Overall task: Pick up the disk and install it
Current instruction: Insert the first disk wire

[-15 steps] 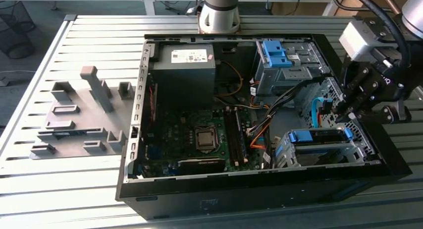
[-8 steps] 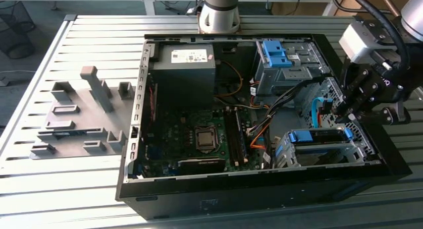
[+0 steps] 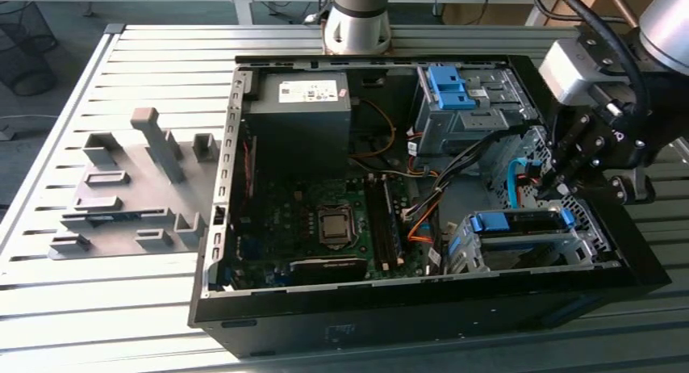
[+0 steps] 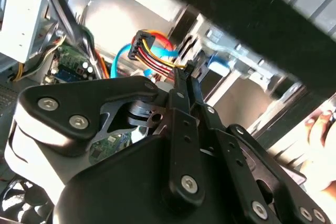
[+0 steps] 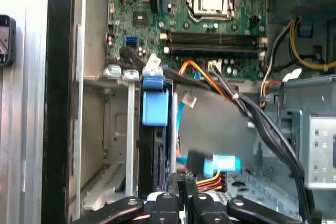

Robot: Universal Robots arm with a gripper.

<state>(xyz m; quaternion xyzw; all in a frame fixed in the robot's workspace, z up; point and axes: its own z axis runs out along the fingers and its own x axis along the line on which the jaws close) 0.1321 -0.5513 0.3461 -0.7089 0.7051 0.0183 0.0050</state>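
Hovering tool [image 3: 562,173] over case; disk [image 5: 155,109] seated.

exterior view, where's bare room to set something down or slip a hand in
Bare table slats lie around the grey fixture and the computer case. Inside the case it is crowded: cables and drive cages pack the exterior view's right side, where the gripper hangs.

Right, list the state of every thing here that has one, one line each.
computer case: lying flat, side panel off, inside exposed.
disk: in the drive cage by the case's corner, blue carrier frame showing.
gripper: fingers shut, holding the coloured cable plug.
cable plug: held in the fingertips.
grey fixture: on the table, slots unfilled.
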